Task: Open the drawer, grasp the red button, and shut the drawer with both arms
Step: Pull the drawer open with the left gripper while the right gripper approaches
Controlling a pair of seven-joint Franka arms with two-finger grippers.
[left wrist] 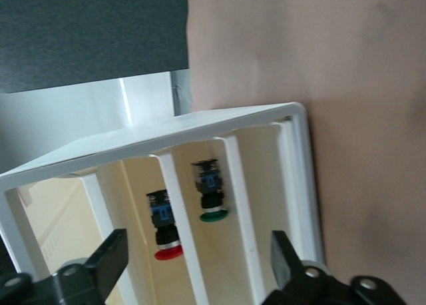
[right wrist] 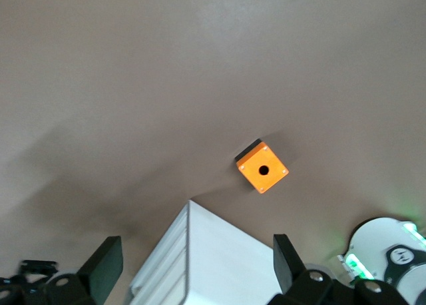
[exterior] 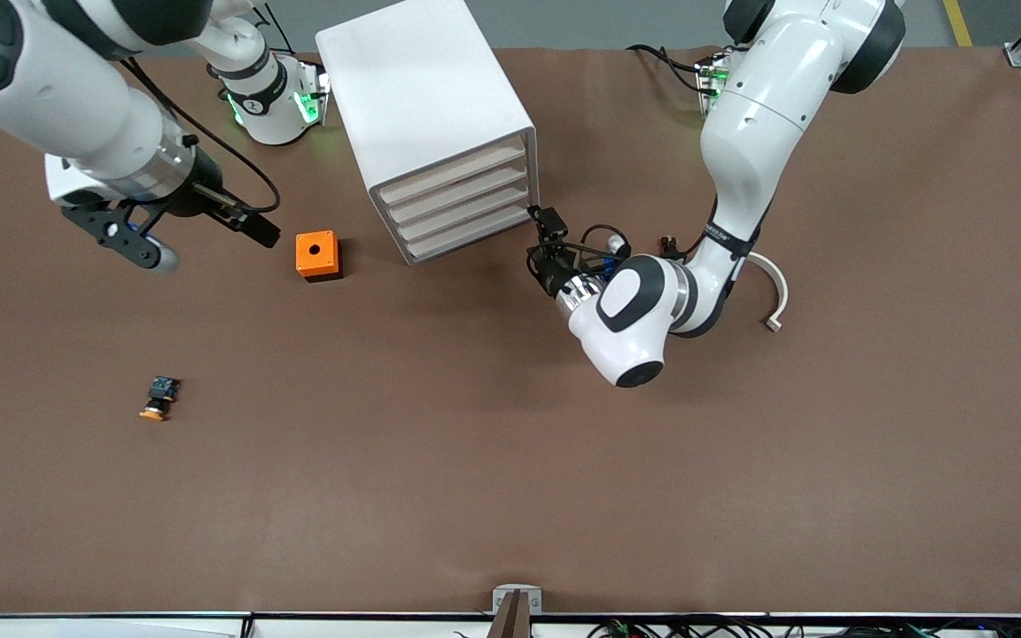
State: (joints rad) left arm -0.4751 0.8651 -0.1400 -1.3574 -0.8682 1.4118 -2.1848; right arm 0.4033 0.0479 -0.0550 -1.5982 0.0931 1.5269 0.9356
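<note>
The white cabinet (exterior: 422,97) stands near the arms' bases. Its uppermost drawer (exterior: 453,171) and the three below look shut. My left gripper (exterior: 540,244) is open and empty, close in front of the drawer fronts at the corner toward the left arm's end. In the left wrist view its fingers (left wrist: 110,260) frame the cabinet front (left wrist: 296,178), and the red-capped button (left wrist: 164,226) shows inside one drawer; I cannot tell which. My right gripper (exterior: 200,235) is open and empty over the table beside the orange box. It also shows in the right wrist view (right wrist: 193,268).
A green-capped button (left wrist: 211,197) lies in the drawer beside the red one. The orange box with a hole (exterior: 318,255) (right wrist: 261,166) stands beside the cabinet toward the right arm's end. An orange-capped button (exterior: 158,399) lies nearer the front camera. A white curved clip (exterior: 775,297) lies by the left arm.
</note>
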